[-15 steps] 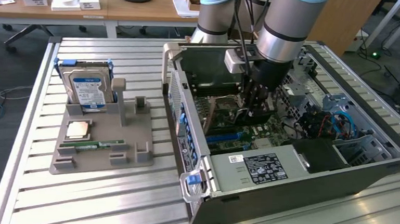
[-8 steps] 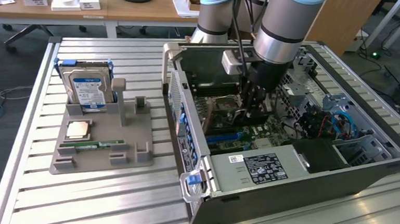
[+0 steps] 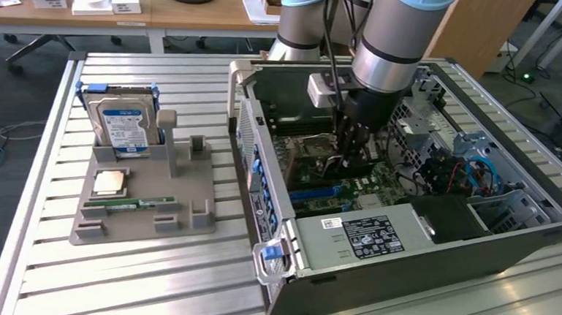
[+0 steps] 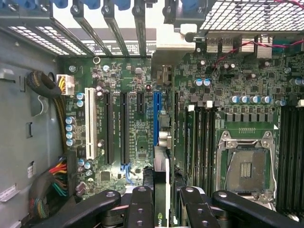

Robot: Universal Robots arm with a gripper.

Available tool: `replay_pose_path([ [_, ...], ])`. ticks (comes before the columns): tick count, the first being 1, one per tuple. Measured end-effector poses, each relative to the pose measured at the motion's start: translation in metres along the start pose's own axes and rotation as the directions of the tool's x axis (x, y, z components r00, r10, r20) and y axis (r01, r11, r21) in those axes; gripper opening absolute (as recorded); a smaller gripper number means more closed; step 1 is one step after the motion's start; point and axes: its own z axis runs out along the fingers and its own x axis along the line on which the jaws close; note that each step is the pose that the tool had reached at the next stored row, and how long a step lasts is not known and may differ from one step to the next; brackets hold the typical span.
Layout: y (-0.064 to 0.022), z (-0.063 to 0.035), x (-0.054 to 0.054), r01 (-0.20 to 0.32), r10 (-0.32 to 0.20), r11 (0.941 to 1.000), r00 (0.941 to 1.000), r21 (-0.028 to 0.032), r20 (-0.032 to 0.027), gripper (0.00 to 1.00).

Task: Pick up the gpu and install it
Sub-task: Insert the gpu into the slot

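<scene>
My gripper (image 3: 354,156) hangs inside the open computer case (image 3: 403,245), low over the motherboard (image 4: 133,137). It is shut on the gpu (image 4: 161,190), which I see edge-on in the wrist view as a thin card between the black fingers (image 4: 140,206), its silver bracket end pointing toward the case's rear slots. The card lines up along the long blue expansion slot (image 4: 156,118). Whether its edge touches the slot I cannot tell. In the exterior view the gpu (image 3: 332,165) is mostly hidden behind the fingers.
A grey holder (image 3: 140,218) on the slatted table carries a hard drive (image 3: 124,122) standing upright, a RAM stick (image 3: 132,205) and a CPU (image 3: 110,182). Inside the case are the open CPU socket (image 4: 247,166), bundled cables (image 4: 47,185) and a grey power supply (image 3: 364,236).
</scene>
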Motion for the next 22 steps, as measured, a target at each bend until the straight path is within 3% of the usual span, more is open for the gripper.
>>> replay_pose_path([
  [13, 0.0076, 0.0049, 0.0004, 0.0, 0.0, 1.0, 1.0, -0.0001, -0.0002, 0.26],
  [22, 0.0085, 0.0051, 0.004, 0.0, 0.0, 1.0, 1.0, 0.0, 0.0, 0.26],
])
